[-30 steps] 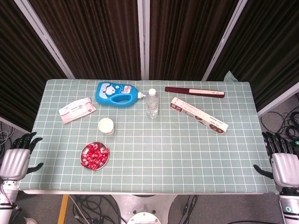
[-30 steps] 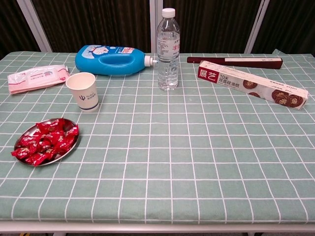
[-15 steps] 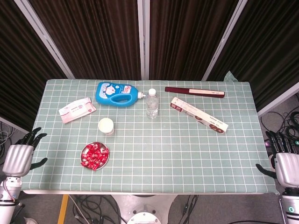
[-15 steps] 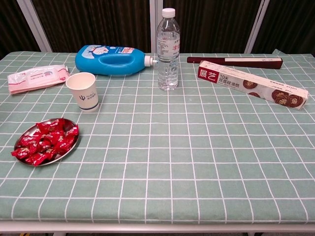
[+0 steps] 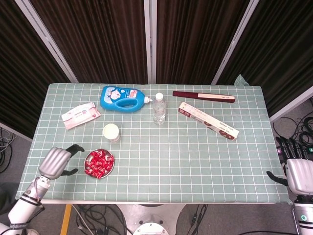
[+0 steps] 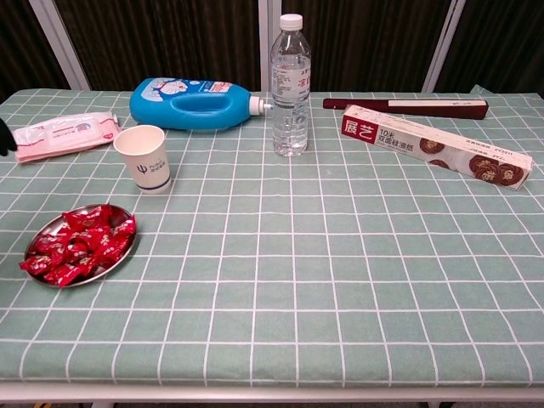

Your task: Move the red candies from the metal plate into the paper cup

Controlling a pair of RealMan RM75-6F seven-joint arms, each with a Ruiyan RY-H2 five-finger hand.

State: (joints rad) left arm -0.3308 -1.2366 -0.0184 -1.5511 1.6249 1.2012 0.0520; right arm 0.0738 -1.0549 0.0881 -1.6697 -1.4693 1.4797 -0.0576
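A small metal plate [image 5: 111,168] [image 6: 34,242] heaped with red candies [image 5: 99,163] [image 6: 78,248] sits near the table's front left. Just behind it stands a white paper cup [image 5: 111,132] [image 6: 144,158], upright and empty-looking. My left hand [image 5: 57,161] hovers over the table's left edge, a short way left of the plate, fingers apart and holding nothing; only a dark fingertip shows at the left border of the chest view. My right hand [image 5: 295,169] hangs off the table's right front corner, fingers spread, empty.
Behind the cup lie a wet-wipes pack [image 5: 80,115], a blue detergent bottle [image 5: 122,98] on its side and an upright water bottle [image 5: 159,108]. A long box of baking paper and a dark red stick-like case [image 5: 203,96] lie at the back right.
My left hand has moved in from beside the table to just over its left edge, close to the plate. The right hand has barely shifted.
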